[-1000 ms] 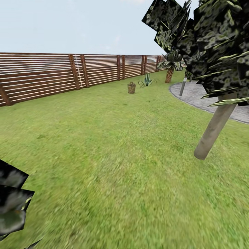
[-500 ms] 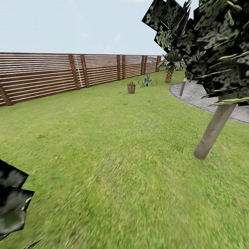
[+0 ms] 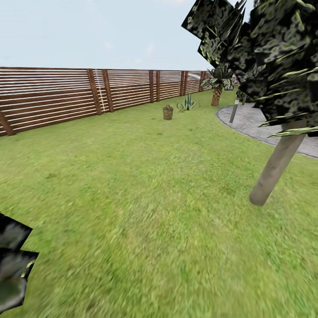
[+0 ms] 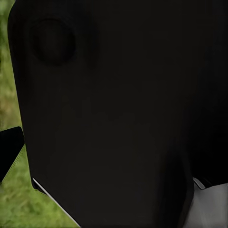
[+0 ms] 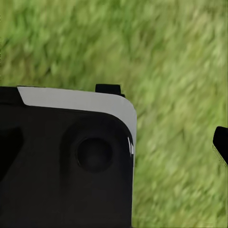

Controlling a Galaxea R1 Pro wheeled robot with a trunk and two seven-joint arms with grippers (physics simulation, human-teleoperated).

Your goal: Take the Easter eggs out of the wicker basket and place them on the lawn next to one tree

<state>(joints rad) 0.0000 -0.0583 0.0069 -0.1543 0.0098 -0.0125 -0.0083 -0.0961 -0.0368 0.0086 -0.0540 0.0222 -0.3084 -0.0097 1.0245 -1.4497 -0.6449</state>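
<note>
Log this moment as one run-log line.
phase: approach | wicker basket: far ahead on lawn | tree: near right | eggs: not discernible | grippers: state unclear

Flat, even daylight under a pale sky [image 3: 88,31], no cast shadows or glare. My head view: lawn [image 3: 145,212] smears into blur up close, sharper toward the fence [image 3: 53,95]. Both wrist views: soft, blurry grass; left one mostly dark, detail-less black housing [image 4: 118,118].

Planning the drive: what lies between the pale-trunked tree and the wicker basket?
In the head view, bare lawn separates the tree from the wicker basket; nothing stands between them.
</note>
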